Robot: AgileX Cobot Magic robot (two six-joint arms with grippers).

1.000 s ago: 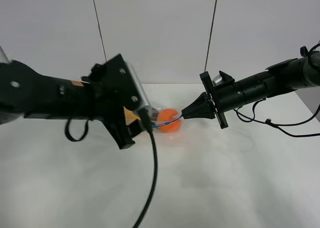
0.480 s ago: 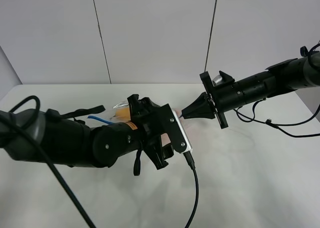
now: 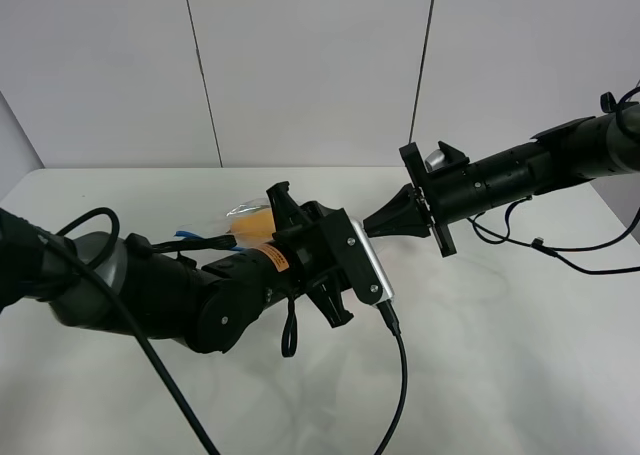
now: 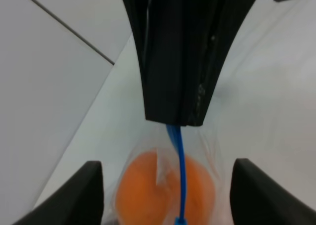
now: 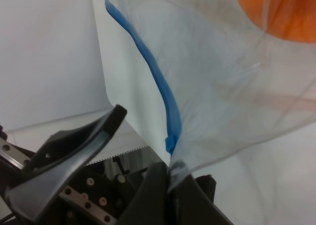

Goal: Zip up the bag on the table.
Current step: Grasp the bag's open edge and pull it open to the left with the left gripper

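The clear bag [image 5: 222, 81] is held up by my right gripper alone above the white table [image 3: 480, 355]. Its blue zip strip [image 5: 157, 86] runs along the top edge, and an orange [image 4: 165, 185] shows through the plastic. My left gripper [image 4: 173, 122] is closing on the zip strip, with the orange just past its tips. My right gripper [image 3: 372, 225] is shut on the bag's corner [image 5: 175, 173]. In the high view my left arm [image 3: 230, 285] hides most of the bag; only a yellow-orange part [image 3: 247, 220] and the strip's free end [image 3: 188, 234] show.
The right arm [image 3: 520, 180] reaches in from the right, with loose black cables [image 3: 560, 250] on the table below it. A black cable [image 3: 400, 375] hangs from the left wrist over the table's front. A grey wall [image 3: 320, 65] stands behind.
My left gripper has moved to the right along the zip strip, close to the right gripper, and its arm now covers the orange in the high view. The right arm has not moved.
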